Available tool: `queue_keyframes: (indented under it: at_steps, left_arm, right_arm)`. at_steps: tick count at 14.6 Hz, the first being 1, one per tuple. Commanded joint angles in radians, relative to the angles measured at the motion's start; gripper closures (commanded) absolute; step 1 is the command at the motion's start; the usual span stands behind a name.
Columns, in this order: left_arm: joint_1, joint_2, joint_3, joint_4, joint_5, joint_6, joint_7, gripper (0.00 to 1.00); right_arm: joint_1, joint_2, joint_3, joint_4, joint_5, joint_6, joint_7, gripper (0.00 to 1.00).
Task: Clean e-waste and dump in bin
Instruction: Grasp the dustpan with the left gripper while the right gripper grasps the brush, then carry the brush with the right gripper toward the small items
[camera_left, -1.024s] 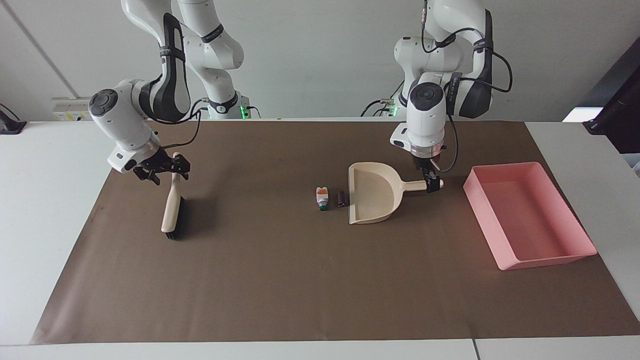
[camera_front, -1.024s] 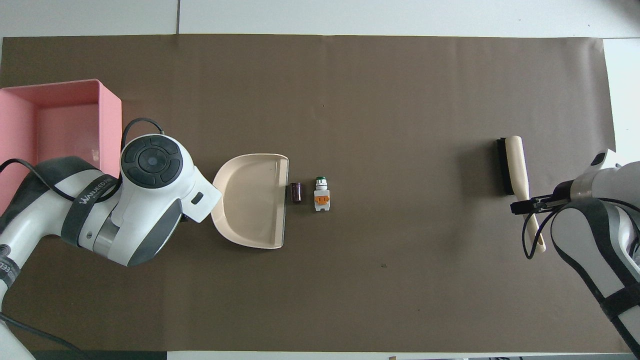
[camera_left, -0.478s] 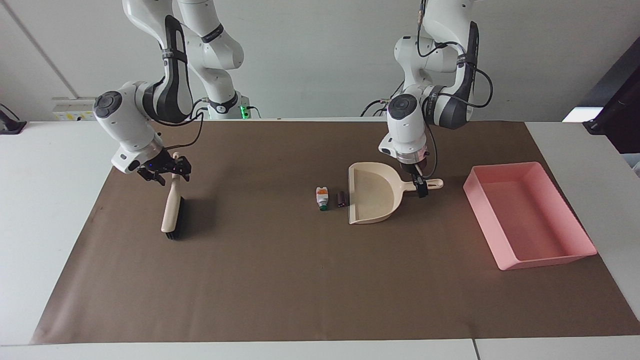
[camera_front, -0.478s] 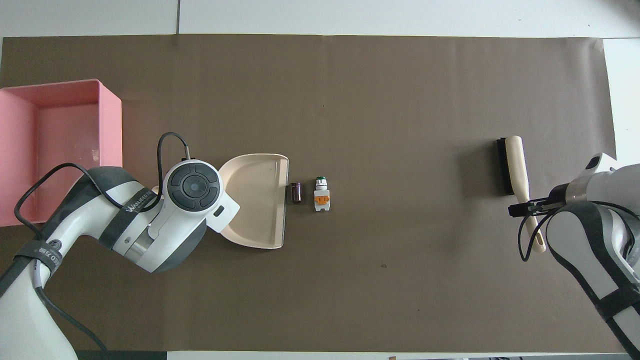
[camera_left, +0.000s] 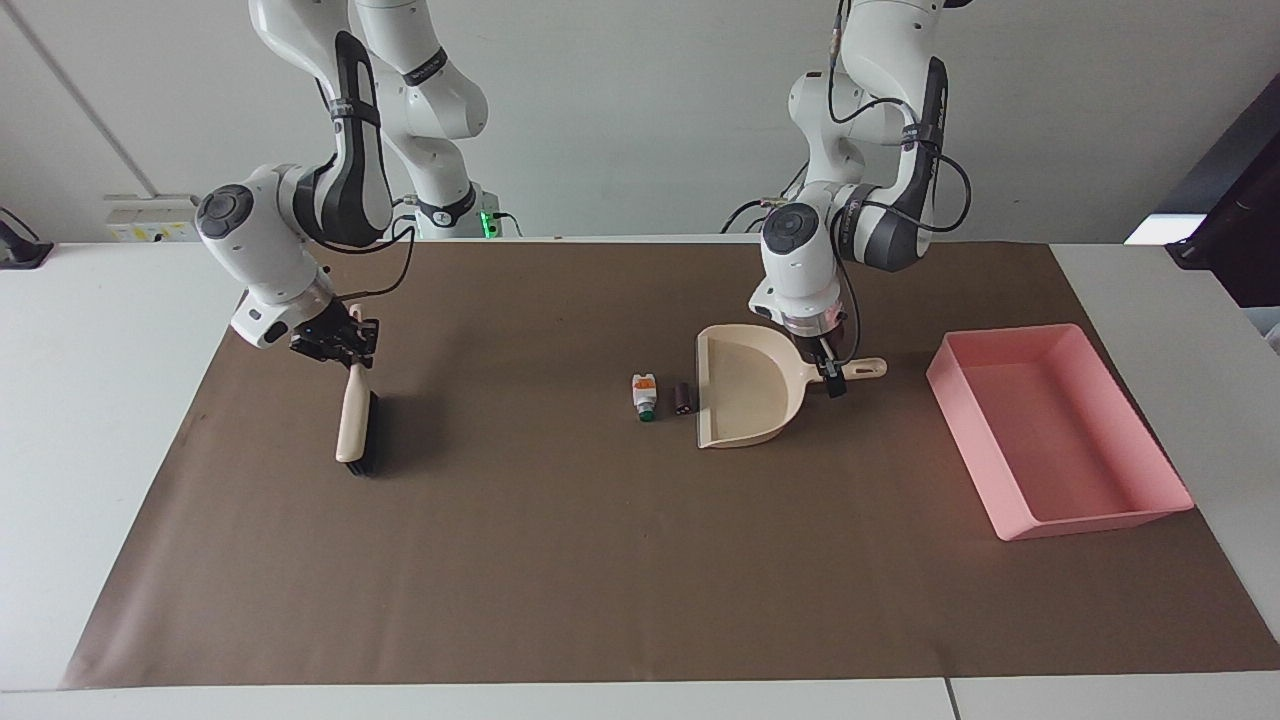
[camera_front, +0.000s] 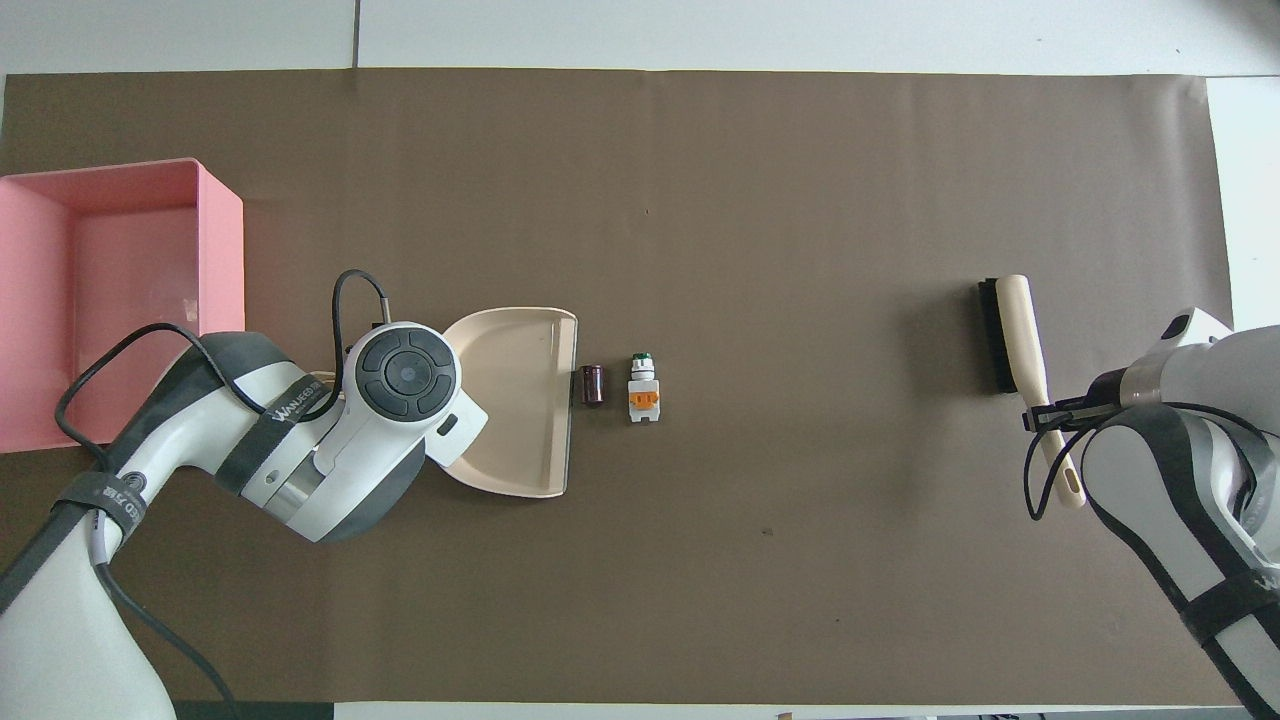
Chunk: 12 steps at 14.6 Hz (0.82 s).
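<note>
The e-waste, a white block (camera_left: 645, 394) (camera_front: 642, 390) and a dark cylinder (camera_left: 683, 397) (camera_front: 592, 384), lies on the brown mat just off the open mouth of a beige dustpan (camera_left: 745, 385) (camera_front: 520, 400). My left gripper (camera_left: 829, 378) is down at the dustpan's handle; in the overhead view the wrist hides it. The pink bin (camera_left: 1050, 430) (camera_front: 120, 290) stands at the left arm's end of the table with nothing in it. At the right arm's end, my right gripper (camera_left: 345, 345) (camera_front: 1045, 412) is shut on the handle of a beige brush (camera_left: 354, 420) (camera_front: 1015, 335).
The brown mat (camera_left: 560, 560) covers most of the white table. A dark object (camera_left: 1230, 220) sits at the table's corner at the right arm's end. A wide stretch of bare mat separates the brush from the e-waste.
The left gripper came down to the dustpan's handle and began to close. The right gripper closed on the brush's handle, and the brush shifted slightly toward the e-waste.
</note>
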Motion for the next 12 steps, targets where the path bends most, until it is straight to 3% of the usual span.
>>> queue_keyframes:
  at_steps: [1,4,8,10,12]
  left_arm:
    - [-0.022,-0.025,0.009,0.001,0.023,-0.036,-0.019,0.35]
    - [-0.025,-0.025,0.009,0.001,0.023,-0.048,-0.011,0.61]
    - [-0.036,-0.028,0.011,0.006,0.023,-0.063,0.013,0.80]
    - [-0.022,-0.025,0.011,0.061,0.023,-0.115,0.143,0.96]
    - [-0.015,-0.016,0.021,0.111,0.023,-0.129,0.272,1.00]
  right_arm:
    - [0.003,-0.018,0.008,0.029,0.003,-0.067,0.038,1.00]
    - [0.054,-0.020,0.030,0.135,-0.009,-0.207,0.116,1.00]
    - [0.190,-0.020,0.030,0.212,-0.083,-0.350,0.284,1.00]
    - [0.264,-0.023,0.030,0.210,-0.095,-0.358,0.329,1.00]
    - [0.333,-0.026,0.030,0.203,-0.117,-0.347,0.422,1.00]
